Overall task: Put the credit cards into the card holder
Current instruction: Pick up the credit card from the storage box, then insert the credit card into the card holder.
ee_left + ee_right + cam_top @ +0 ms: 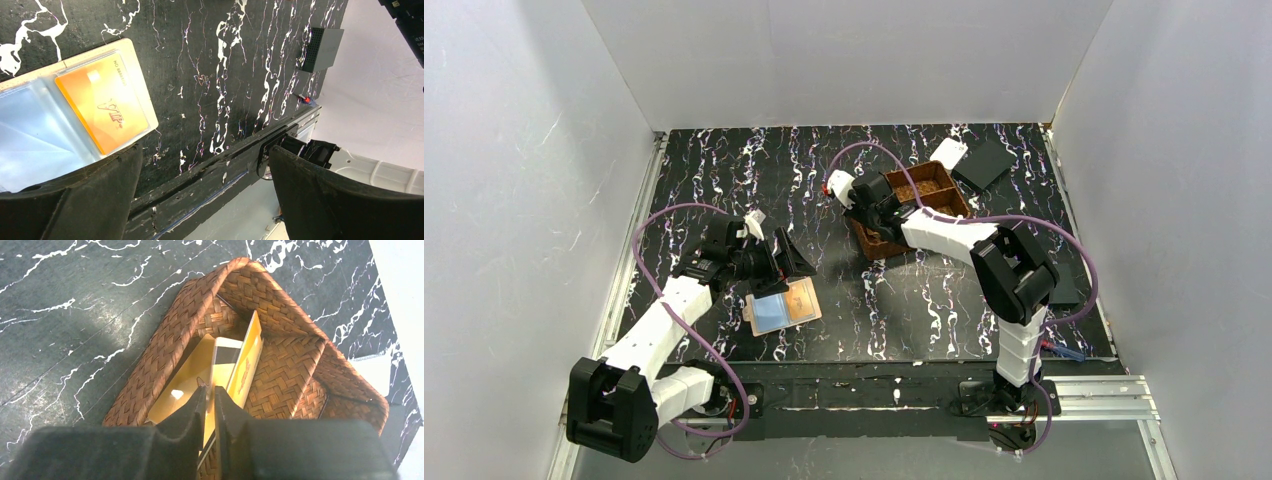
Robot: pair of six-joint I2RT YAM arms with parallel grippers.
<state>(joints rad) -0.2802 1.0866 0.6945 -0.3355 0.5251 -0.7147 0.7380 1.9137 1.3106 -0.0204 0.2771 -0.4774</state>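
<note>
Within basket (165, 355), credit cards (247, 360) on edge, right gripper (210, 396) pinching one

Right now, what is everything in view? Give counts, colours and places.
card holder: one, tan, lying open, near left of table
orange card: one, in the card holder's clear sleeve
yellow credit cards: about three, in the basket's end compartment
woven basket: one, brown, mid-table
white piece: one, beyond the basket
black squares: two, one beyond the basket to the right, one far right
table: black, white-veined
left gripper: open, beside the card holder
right gripper: shut on a yellow card in the basket
</note>
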